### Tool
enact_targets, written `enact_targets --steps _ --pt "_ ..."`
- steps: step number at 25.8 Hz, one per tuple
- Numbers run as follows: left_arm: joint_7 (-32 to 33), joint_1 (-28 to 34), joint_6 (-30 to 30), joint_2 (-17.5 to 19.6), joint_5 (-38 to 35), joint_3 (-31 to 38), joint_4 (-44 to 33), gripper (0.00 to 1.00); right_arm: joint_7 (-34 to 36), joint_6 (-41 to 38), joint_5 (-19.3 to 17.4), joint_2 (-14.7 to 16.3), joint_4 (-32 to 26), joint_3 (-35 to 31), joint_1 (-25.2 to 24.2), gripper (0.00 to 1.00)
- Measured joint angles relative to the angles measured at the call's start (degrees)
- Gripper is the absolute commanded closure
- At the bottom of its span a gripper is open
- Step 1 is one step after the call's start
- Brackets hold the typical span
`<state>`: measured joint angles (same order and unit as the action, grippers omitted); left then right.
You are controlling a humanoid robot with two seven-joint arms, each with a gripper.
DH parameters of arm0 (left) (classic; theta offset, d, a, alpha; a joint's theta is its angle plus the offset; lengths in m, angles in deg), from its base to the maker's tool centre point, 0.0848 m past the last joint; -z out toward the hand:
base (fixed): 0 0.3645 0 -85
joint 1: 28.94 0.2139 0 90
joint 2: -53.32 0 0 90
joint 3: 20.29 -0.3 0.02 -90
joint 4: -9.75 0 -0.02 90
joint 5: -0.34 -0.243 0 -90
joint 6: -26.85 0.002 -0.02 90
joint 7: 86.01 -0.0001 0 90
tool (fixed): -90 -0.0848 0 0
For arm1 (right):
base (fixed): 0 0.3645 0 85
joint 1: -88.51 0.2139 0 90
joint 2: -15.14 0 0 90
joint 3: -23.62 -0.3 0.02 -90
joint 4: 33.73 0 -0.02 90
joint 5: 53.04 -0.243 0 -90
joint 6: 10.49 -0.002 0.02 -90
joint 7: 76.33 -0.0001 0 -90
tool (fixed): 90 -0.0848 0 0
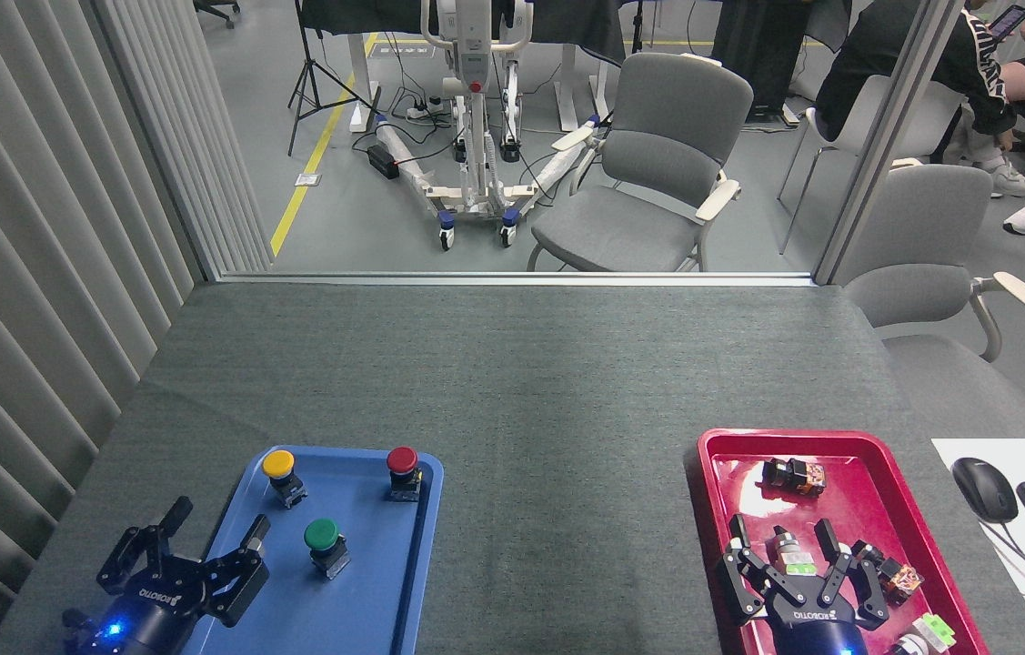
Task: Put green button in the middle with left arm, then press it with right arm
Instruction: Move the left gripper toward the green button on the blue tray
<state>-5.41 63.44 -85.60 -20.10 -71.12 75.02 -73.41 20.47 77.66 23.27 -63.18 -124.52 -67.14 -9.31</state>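
The green button stands upright in the blue tray, just right of my left gripper (much the nearer one), whose fingers are spread empty; my right gripper hovers splayed over the red tray

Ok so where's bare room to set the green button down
The widest bare felt lies between the blue tray and red tray, running back to the far edge. The red tray is crowded with parts; the blue tray holds three buttons, including the green button.
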Motion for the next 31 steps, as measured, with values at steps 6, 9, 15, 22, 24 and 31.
enact_targets --steps 6,9,15,22,24,31 --pt "-0.96 1.54 -1.55 -0.15 0.28 4.28 -0.34 0.0 0.01 0.08 0.23 -0.09 0.02 0.06 0.0 0.01" --pt "-2.63 2.03 -1.67 -0.2 0.62 5.97 -0.54 0.0 0.02 0.1 0.79 -0.22 0.07 0.07 0.0 0.01" --pt "-5.08 2.03 -0.94 -0.03 0.77 6.83 -0.46 0.0 0.02 0.12 1.17 -0.36 0.4 0.03 0.01 0.01" --pt "-5.36 2.14 -0.74 0.01 0.57 6.91 -0.46 0.0 0.02 0.21 1.21 -0.67 0.61 0.24 0.08 0.01" --pt "-5.53 2.05 -0.63 -0.03 0.51 6.91 -0.35 0.0 0.04 0.21 1.24 -0.81 0.61 0.3 0.08 0.01" --pt "-5.68 1.89 -0.61 -0.21 0.48 6.91 -0.43 0.0 0.05 0.21 1.29 -0.94 0.69 0.33 0.2 0.01"
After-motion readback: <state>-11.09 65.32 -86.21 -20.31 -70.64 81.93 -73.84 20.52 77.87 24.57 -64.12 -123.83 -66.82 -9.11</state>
